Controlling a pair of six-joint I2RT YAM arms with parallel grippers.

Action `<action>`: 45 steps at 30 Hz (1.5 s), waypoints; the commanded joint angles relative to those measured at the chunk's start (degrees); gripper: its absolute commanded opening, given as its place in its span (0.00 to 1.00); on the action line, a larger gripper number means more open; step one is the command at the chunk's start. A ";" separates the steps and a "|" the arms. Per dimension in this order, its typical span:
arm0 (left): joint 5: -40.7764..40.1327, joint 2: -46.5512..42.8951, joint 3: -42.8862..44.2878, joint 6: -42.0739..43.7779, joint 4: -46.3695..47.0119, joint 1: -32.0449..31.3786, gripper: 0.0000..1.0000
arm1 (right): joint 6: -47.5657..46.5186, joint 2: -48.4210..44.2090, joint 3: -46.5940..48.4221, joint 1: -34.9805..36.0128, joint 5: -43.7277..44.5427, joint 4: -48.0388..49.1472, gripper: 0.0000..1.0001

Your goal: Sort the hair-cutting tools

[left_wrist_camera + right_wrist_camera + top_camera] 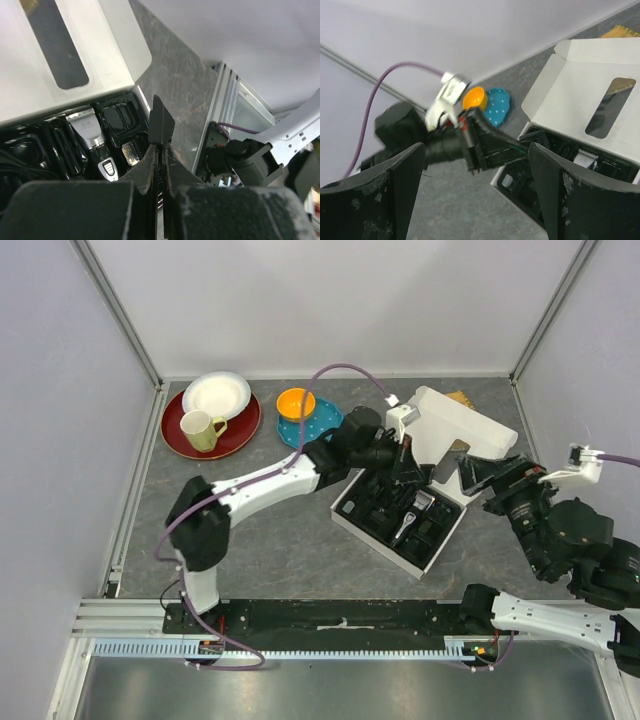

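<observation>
My left gripper pinches a thin black attachment over the box; right gripper gapes; next I pass the attachment to it.

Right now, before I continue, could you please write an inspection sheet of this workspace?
Surface: grey mottled tabletop.
Job's things: black-and-silver electric clipper and small black comb attachments lie in the open white cardboard box with black moulded tray.
Clutter: red plate bearing white dish and pale yellow mug; orange bowl by blue dotted plate.
End effectors: left end effector shut, over the box; right end effector open, empty, beside the box.
Cables: purple cable arcs over the left arm; second purple cable at the right wrist.
Surroundings: white walls, aluminium frame posts.
</observation>
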 commanded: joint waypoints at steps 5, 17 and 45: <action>23.15 19.45 18.99 -1.11 -17.37 2.56 0.02 | 0.30 5.32 0.87 0.07 -4.05 -7.82 0.91; 26.68 29.58 25.51 -5.32 -12.73 2.21 0.02 | 3.11 4.71 -2.47 -0.02 -4.32 -8.78 0.90; 25.18 43.29 41.59 -1.99 -23.16 1.77 0.02 | 7.15 3.21 -3.79 0.07 -4.32 -11.51 0.88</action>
